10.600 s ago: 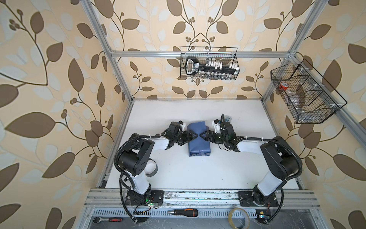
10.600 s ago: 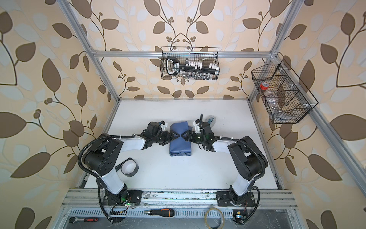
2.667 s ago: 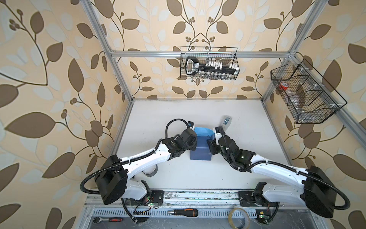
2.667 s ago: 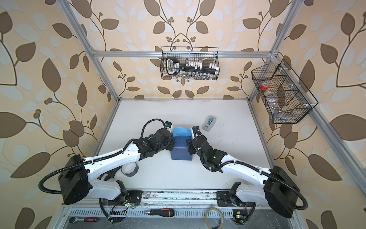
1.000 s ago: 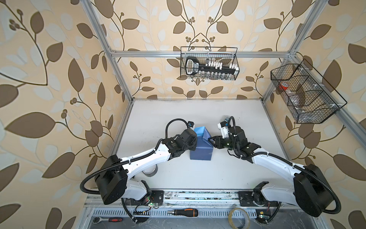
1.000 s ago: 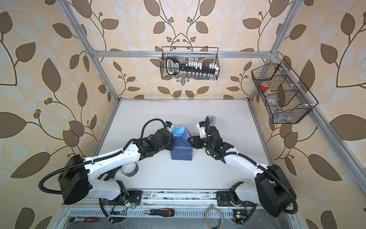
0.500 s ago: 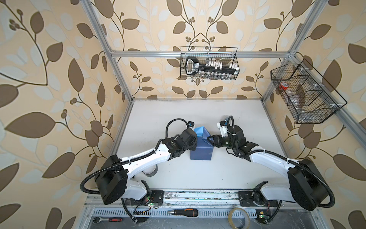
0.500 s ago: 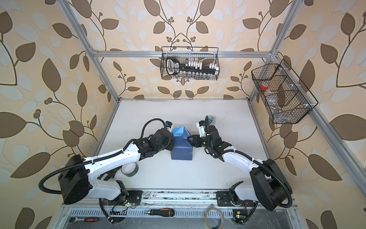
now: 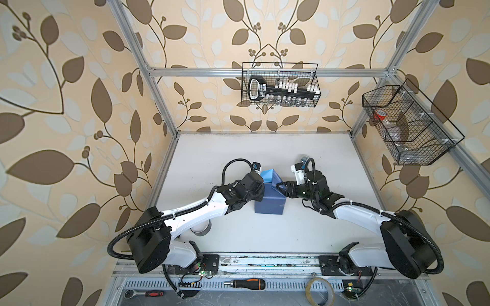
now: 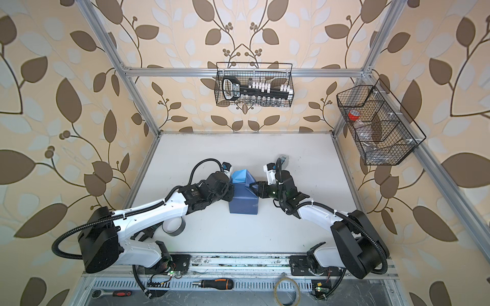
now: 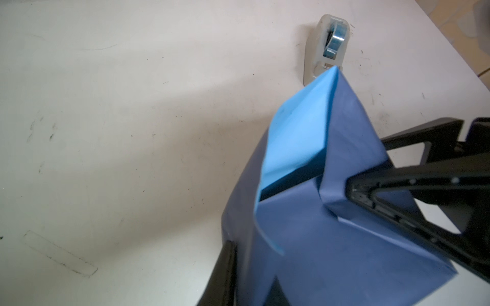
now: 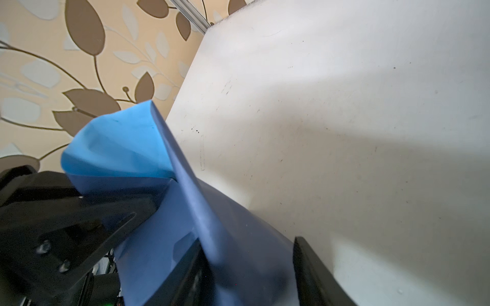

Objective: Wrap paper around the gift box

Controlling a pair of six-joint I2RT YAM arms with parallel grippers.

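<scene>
Box-shaped dusky-blue paper (image 9: 269, 205), light-blue flap (image 9: 267, 176) raised; right jaws apart, left jaws unclear.

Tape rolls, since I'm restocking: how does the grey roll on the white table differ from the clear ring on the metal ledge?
The grey tape roll is opaque, thick-walled and partly hidden under the left arm; the clear tape ring is see-through, thin-walled and unobstructed. Both lie flat.
</scene>
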